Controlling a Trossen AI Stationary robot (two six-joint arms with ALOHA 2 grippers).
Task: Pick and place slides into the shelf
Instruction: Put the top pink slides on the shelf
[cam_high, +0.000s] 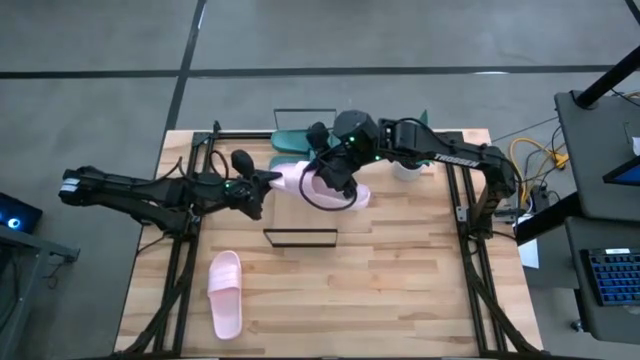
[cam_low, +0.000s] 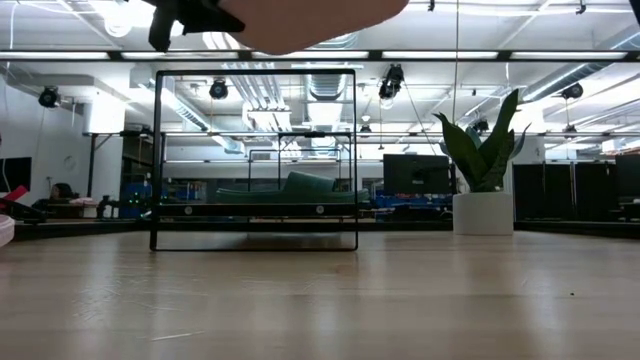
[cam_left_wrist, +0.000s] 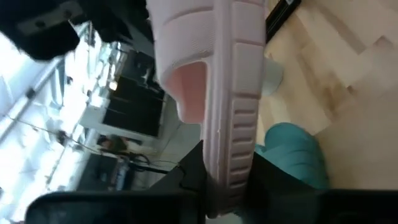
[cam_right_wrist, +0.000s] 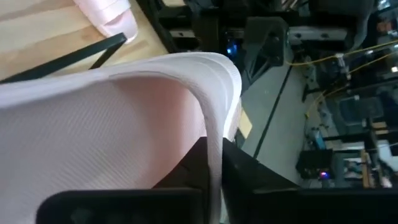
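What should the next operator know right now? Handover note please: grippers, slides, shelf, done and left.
Left gripper: shut on one end of the light pink rubbery slide, held in the air.
Right gripper: shut on the same slide's edge, over the low light-wood shelf with black wire rails.
Second pink slide: lies on the tabletop's near left, untouched.
Teal green slides: at the shelf's far side; whether both are there I cannot tell.
Left: seat the held slide, then fetch the other pink one.
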